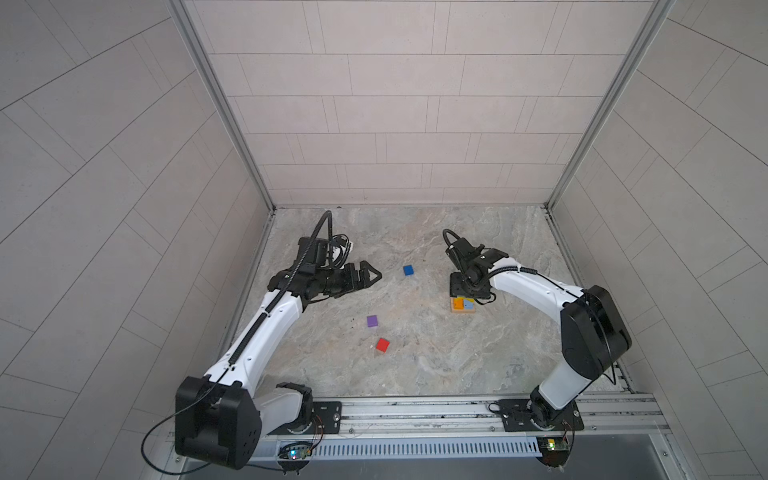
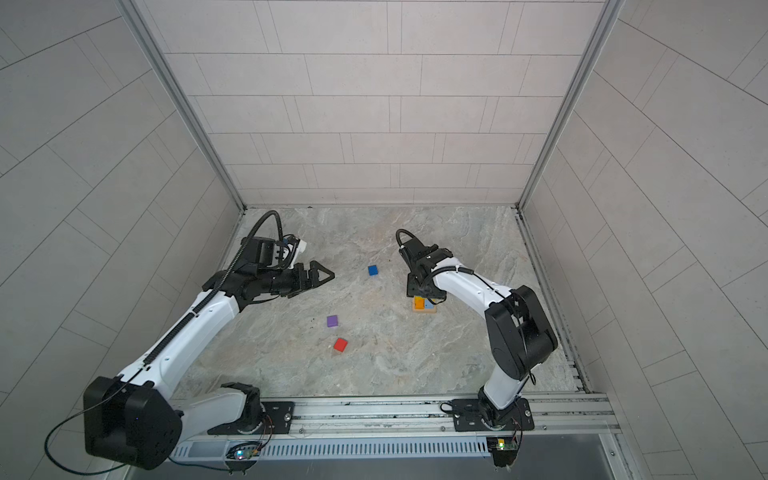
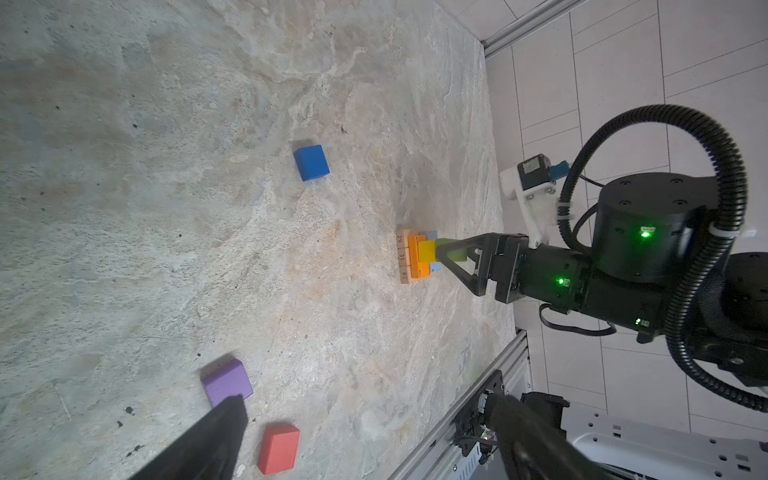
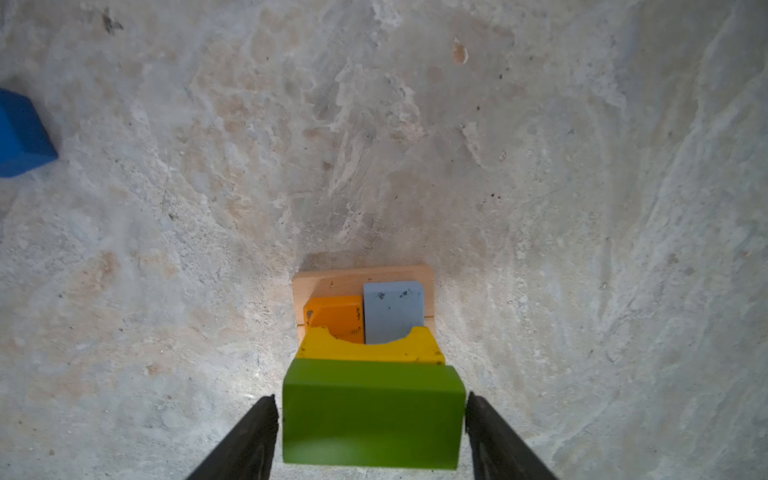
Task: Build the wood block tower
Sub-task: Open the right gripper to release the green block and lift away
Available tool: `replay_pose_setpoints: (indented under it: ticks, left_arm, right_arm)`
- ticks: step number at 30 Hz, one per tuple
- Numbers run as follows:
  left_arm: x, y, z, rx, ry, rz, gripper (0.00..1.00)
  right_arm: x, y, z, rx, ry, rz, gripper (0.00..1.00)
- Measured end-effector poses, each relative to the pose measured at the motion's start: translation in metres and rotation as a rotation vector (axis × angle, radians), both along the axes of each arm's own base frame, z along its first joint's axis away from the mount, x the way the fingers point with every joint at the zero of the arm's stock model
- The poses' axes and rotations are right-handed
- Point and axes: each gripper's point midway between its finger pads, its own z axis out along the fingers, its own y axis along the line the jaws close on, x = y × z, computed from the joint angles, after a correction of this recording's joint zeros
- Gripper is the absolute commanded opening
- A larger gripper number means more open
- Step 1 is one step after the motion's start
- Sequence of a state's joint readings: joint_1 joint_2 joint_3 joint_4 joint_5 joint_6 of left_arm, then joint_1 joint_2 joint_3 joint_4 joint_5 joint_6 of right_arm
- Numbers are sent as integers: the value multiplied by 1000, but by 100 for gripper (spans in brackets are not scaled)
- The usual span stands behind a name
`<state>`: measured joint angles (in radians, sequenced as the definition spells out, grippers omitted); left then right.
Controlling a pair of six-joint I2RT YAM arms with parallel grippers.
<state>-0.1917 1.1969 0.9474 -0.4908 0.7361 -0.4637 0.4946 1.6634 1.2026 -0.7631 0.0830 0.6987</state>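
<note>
We find the wood block tower (image 3: 417, 255) on the surface (image 1: 415, 374) three tiers up, green wooden bar (image 4: 372, 411) seated atop, the right end effector (image 4: 371, 398) parted, apparently just clear of it, the left end effector (image 1: 370, 279) wide and empty — red wooden cube (image 1: 382, 345), purple wooden cube (image 1: 372, 321) and dark-blue wooden cube (image 1: 408, 270) lie unplaced.

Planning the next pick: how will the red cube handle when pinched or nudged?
Likely rigid: the red cube looks like solid painted wood with crisp edges. Probably won't roll; it sits flat-faced on the table, so a push should slide it. Painted faces may be slightly slick, so pinch squarely across opposite faces.
</note>
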Motion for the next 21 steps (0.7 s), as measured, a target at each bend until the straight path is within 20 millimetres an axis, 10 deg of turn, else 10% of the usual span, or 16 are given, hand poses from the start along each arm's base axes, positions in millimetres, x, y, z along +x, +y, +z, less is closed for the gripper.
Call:
replay_pose_setpoints:
  ticks: [11,21]
  left_arm:
    - [0,0,0,0,0,0,100]
    - [1,1,-3,4,7,4,100]
  right_arm:
    - [-1,0,5,0,-6,26,85]
    - [-23,17,72,98,-157,191,82]
